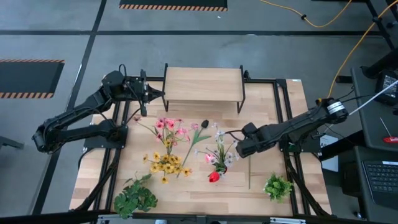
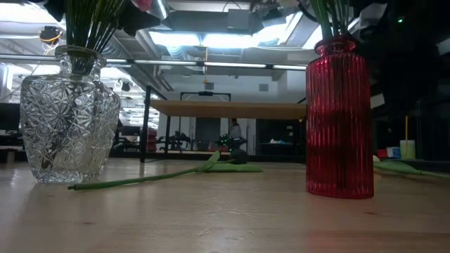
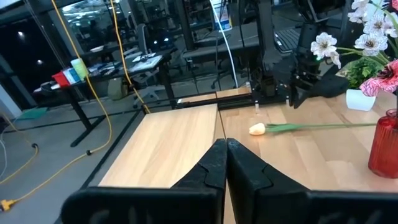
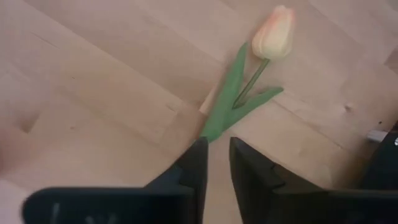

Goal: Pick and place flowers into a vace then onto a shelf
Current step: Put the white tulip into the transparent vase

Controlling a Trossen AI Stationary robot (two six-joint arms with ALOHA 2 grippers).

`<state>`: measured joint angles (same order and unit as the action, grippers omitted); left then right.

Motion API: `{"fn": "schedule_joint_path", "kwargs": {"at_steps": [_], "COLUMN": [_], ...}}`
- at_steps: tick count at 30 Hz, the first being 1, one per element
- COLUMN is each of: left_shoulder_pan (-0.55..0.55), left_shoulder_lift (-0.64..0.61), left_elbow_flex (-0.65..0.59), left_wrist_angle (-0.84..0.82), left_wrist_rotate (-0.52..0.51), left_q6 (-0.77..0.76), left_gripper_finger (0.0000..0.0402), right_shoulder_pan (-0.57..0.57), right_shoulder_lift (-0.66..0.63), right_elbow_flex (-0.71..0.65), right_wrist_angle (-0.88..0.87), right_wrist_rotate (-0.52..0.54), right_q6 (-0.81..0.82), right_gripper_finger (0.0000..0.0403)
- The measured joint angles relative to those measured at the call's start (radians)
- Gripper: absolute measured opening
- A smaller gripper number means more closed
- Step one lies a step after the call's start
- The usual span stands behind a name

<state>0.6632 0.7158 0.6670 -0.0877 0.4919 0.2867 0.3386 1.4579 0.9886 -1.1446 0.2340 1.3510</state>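
The peach tulip (image 4: 272, 34) lies flat on the table, its blossom (image 3: 258, 129) toward the shelf and its stem (image 1: 250, 173) running toward the near edge. My right gripper (image 1: 238, 149) hovers over it with a narrow gap between its fingers (image 4: 214, 152), just above the lower tips of the leaves. My left gripper (image 1: 149, 94) is shut (image 3: 225, 149) at the left end of the light-wood shelf (image 1: 202, 84). The crystal vase (image 2: 69, 119) and the red vase (image 2: 339, 119) both hold flowers. A dark-blossomed flower (image 1: 204, 124) lies on the table. My right gripper points down over the lower end of the tulip's leaves (image 4: 214, 124). Whether its fingertips touch them, I cannot tell. My left gripper touches nothing.
Two leafy green plants stand near the front edge, one on the left (image 1: 135, 198) and one on the right (image 1: 277, 186). The dark flower's long stem (image 2: 155, 177) runs across the table between the vases. Black frame rails border both table sides.
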Motion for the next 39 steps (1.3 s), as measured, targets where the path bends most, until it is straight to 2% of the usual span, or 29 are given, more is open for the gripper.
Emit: {"fn": "schedule_joint_path", "kwargs": {"at_steps": [10, 15, 24, 39], "left_shoulder_pan": [0.000, 0.000, 0.000, 0.000], "left_shoulder_lift": [0.000, 0.000, 0.000, 0.000], "left_elbow_flex": [0.000, 0.000, 0.000, 0.000], "left_wrist_angle": [-0.078, -0.089, -0.094, -0.098], "left_wrist_rotate": [0.000, -0.001, -0.001, -0.001], "left_q6": [-0.003, 0.004, 0.049, 0.049], "left_gripper_finger": [0.0002, 0.0005, 0.0002, 0.0004], "right_shoulder_pan": [0.006, 0.013, 0.038, 0.076], "right_shoulder_lift": [0.013, 0.013, 0.013, 0.020], "right_elbow_flex": [0.000, -0.054, -0.183, -0.229], "right_wrist_angle": [0.027, 0.054, 0.310, 0.303], "right_wrist_rotate": [0.000, 0.001, 0.000, 0.004], "right_q6": [0.002, 0.076, 0.130, 0.281], "right_gripper_finger": [0.0168, 0.0199, 0.0204, 0.0201]}}
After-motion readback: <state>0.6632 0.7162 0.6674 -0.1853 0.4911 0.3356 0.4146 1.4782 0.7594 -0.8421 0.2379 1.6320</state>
